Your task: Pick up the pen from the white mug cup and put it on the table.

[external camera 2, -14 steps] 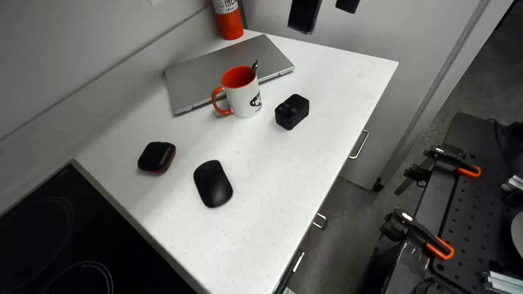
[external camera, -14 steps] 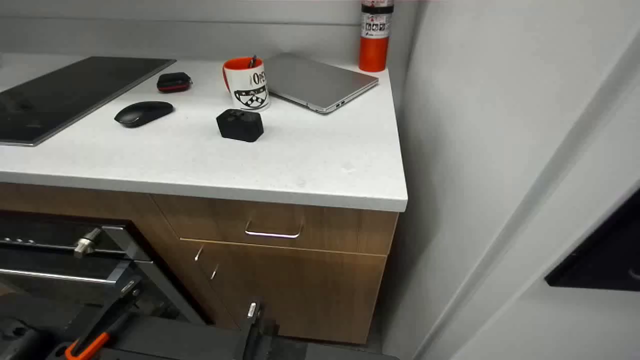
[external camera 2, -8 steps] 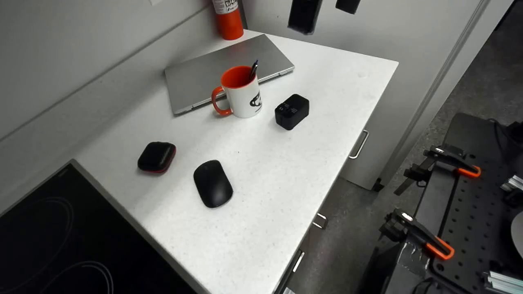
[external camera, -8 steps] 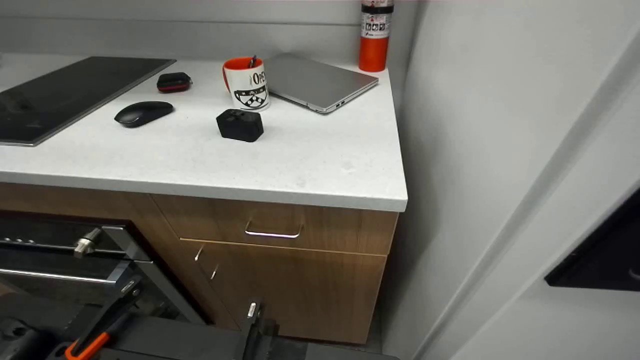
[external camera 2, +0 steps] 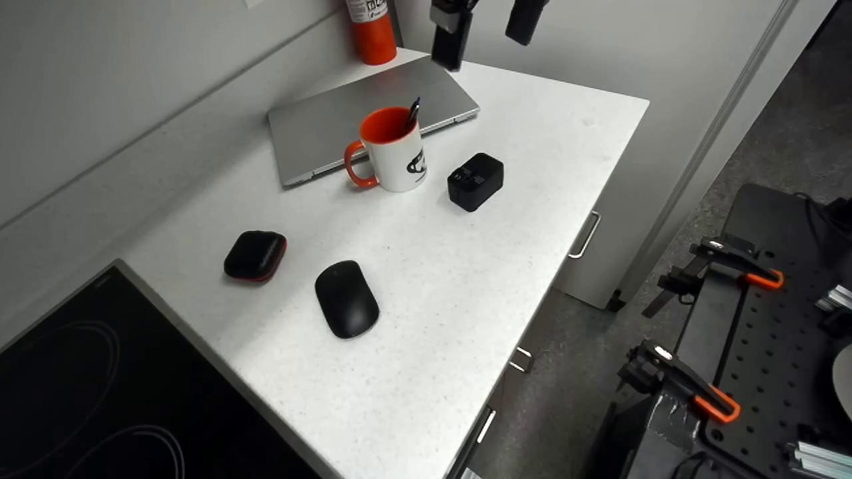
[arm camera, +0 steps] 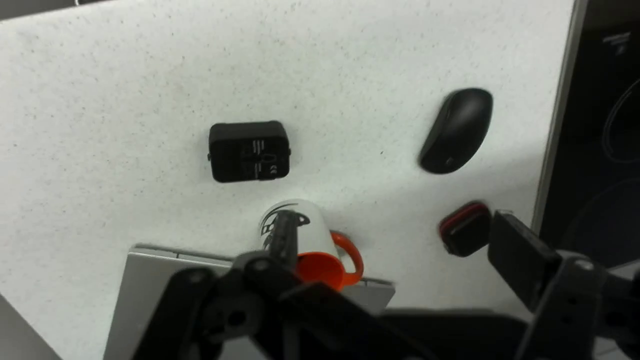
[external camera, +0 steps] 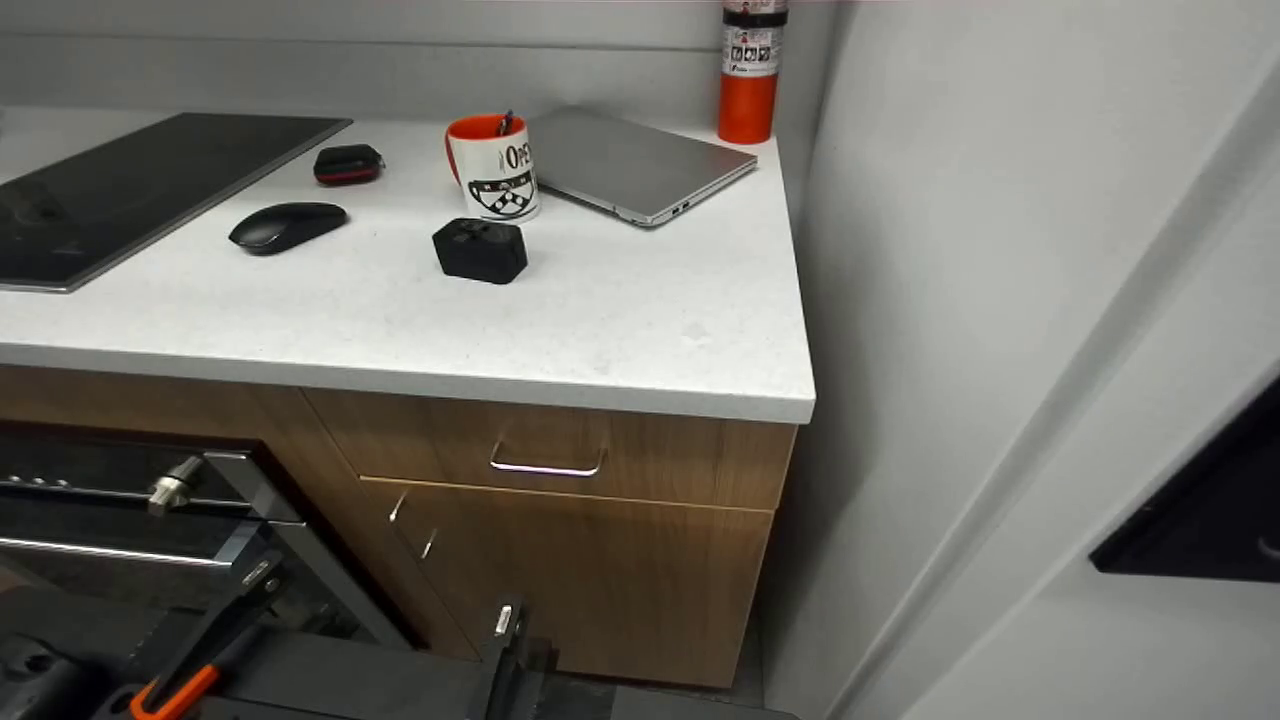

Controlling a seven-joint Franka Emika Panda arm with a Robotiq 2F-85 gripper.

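The white mug cup [external camera 2: 397, 163] stands upright on the white table [external camera 2: 426, 286], with its red inside and handle showing. It also shows in an exterior view [external camera: 490, 180] and in the wrist view [arm camera: 315, 227]. The dark pen [external camera 2: 413, 114] leans inside the mug, its top above the rim; it shows in an exterior view too [external camera: 506, 123]. In the wrist view the pen is hidden behind a finger. My gripper [external camera 2: 484, 56] is open and empty, above and beyond the mug. In the wrist view one finger [arm camera: 284, 232] overlaps the mug and the other is far to the right.
A closed grey laptop [external camera 2: 359, 113] lies behind the mug. A black box [external camera 2: 476, 183] stands close by. A black mouse [external camera 2: 346, 299], a small black-and-red case [external camera 2: 255, 256] and a black cooktop [external camera 2: 100, 392] lie further off. A red-and-white cylinder [external camera: 748, 100] stands in the back corner.
In an exterior view my gripper has moved left and slightly down, nearer to the mug, in the last half second. The mug, the pen and the other objects have not moved.
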